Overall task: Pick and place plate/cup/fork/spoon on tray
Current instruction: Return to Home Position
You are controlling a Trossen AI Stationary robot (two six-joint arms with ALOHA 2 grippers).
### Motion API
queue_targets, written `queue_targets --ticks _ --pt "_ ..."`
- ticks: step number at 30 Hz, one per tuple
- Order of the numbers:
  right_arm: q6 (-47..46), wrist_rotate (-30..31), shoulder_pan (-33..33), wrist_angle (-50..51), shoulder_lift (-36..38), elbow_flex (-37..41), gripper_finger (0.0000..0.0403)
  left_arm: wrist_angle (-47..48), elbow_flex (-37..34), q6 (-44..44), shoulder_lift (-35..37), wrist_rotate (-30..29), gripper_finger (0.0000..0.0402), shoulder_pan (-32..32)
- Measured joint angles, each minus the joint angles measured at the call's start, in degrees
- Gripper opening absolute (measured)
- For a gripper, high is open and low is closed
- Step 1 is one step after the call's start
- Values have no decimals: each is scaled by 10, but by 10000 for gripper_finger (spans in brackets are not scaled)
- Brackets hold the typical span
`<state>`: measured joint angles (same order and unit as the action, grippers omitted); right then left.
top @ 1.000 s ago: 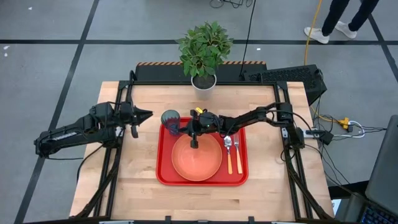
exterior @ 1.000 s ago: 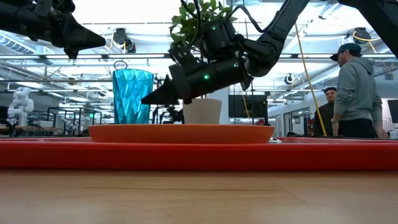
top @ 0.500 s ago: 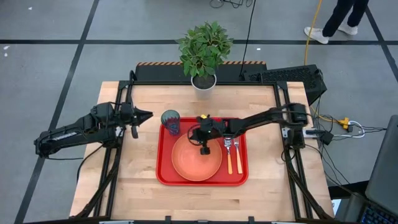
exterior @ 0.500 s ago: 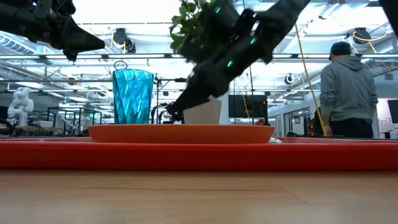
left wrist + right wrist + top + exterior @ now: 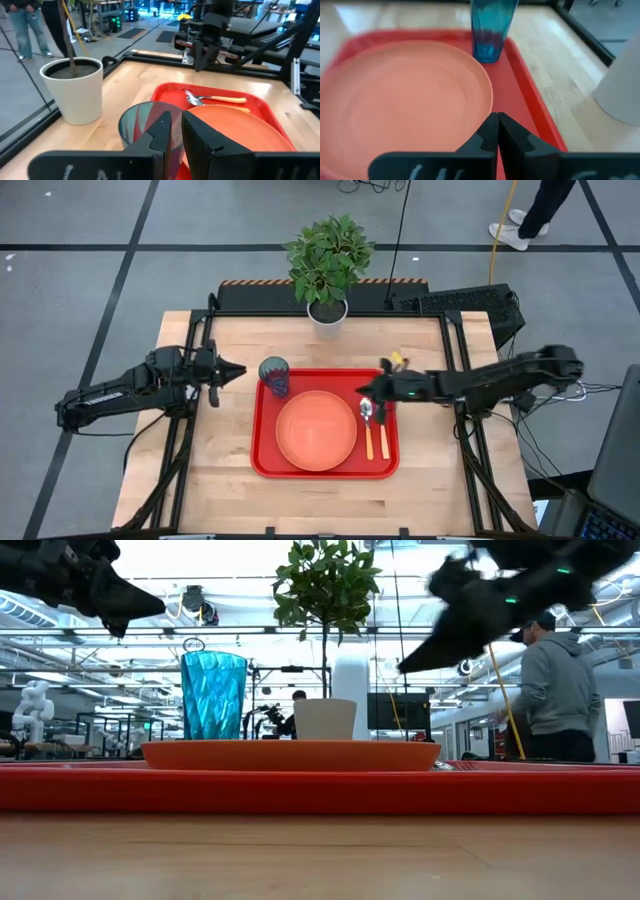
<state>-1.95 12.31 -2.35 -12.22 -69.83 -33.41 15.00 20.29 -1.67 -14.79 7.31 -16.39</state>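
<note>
Table carries the red tray, the landmark here, lying flat w/ its low rim keeping everything in. Plate sits flat in the tray's middle, taking most of the floor. Cup stands upright in the tray's back-left corner, touching nothing but the tray. Fork and spoon lie side by side along the tray's right side, handles toward the front edge. So all four look placed; task seems done.

Right hand hangs above the tray's right rear, near the spoon bowl, fingers pressed together, holding nothing. Left hand waits just left of the tray by the cup, fingers nearly closed, empty.
</note>
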Motion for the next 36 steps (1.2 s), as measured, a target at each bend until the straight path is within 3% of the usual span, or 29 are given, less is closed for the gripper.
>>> queue_targets --ticks 7,14,19,22,29,36 --pt "-35 12 -12 -186 147 199 0 -34 -24 -2 30 3 46 20" --pt "-70 -5 -12 -330 207 320 0 -180 -146 -63 105 7 46 30" --pt "-47 -31 -11 -331 212 323 0 -211 -198 -89 136 -1 46 30" --pt "-27 -52 -11 -372 215 324 0 -210 -197 -83 145 -16 46 30" --pt "-17 -66 -11 -367 238 325 0 -180 -197 -80 146 -16 46 30" --pt "-2 -37 -10 -255 340 325 0 -157 -190 -72 146 -17 46 30"
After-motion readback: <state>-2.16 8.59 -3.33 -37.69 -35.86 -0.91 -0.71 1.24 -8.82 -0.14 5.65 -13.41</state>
